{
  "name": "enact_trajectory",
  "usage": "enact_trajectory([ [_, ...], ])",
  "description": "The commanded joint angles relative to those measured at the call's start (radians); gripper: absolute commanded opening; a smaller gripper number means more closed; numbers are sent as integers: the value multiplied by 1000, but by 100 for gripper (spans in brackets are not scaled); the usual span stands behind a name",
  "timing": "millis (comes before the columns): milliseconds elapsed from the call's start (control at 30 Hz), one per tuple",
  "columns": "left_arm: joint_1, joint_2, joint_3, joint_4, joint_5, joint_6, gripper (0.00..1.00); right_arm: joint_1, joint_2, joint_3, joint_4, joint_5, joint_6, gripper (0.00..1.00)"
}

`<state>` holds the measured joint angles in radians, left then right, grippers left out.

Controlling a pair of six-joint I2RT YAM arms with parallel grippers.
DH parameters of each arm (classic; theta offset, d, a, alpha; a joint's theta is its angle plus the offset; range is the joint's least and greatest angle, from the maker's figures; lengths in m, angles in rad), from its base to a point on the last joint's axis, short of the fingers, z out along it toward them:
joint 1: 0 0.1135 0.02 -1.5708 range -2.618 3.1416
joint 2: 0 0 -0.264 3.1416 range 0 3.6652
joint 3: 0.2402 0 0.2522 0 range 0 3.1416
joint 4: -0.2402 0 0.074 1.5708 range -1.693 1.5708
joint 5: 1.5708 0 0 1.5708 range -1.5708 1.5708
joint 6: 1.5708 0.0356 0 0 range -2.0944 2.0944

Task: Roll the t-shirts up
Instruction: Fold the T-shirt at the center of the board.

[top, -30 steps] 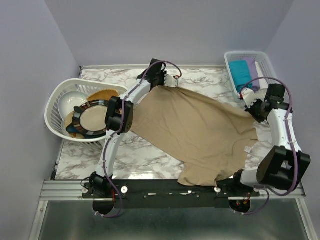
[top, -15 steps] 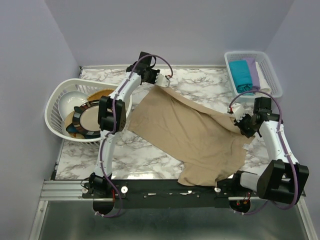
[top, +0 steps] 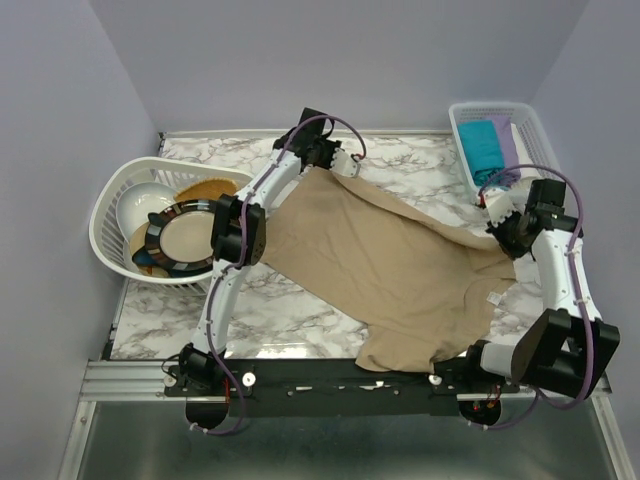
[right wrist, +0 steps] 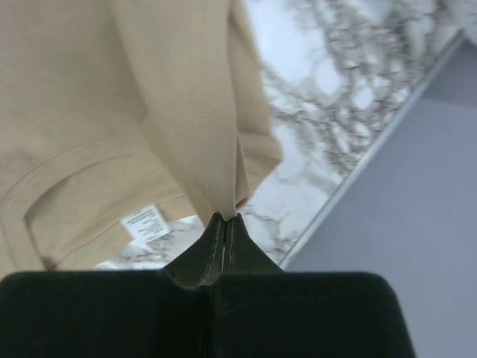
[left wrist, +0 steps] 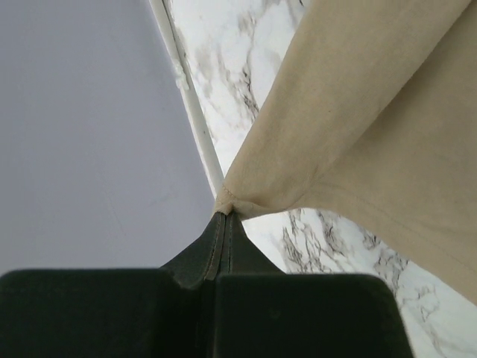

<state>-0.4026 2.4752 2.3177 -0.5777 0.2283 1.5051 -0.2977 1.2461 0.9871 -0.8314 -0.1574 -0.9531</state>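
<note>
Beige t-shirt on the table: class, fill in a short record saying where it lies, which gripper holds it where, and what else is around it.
Garment: beige t-shirt, spread over the marble table, reaching its near edge
Left gripper: shut on a far-left corner of the cloth
Right gripper: shut on a fold at the right side, near the neck label
Rolling: not yet begun
Other shirts: teal t-shirt and lilac t-shirt in the rectangular basket
Left side: plate in the round basket

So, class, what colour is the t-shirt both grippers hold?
Beige-tan t-shirt; clearest in the top external view.
</note>
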Motion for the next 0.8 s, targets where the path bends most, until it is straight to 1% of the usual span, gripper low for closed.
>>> enact_trajectory([
  [0,-15,71,60,106,-40,-115,0,-29,67,133,40,39,76,0],
  [67,-13,85,71,119,-43,-141,0,-31,88,171,38,44,80,1],
  [133,-7,91,95,119,-40,-195,0,-31,98,188,38,45,82,0],
  [200,-2,88,100,107,-32,-213,0,-31,104,196,28,44,76,0],
  [367,21,22,42,95,-17,-253,0,-31,79,170,0,30,50,1],
  [467,39,-7,22,44,9,-258,0,-31,41,136,-17,15,25,1],
  [600,56,-32,19,-80,25,-241,0,-31,-23,68,-63,-34,-9,0],
  [767,61,-82,-21,-154,40,-232,0,-29,-92,7,-117,-83,-22,0],
])
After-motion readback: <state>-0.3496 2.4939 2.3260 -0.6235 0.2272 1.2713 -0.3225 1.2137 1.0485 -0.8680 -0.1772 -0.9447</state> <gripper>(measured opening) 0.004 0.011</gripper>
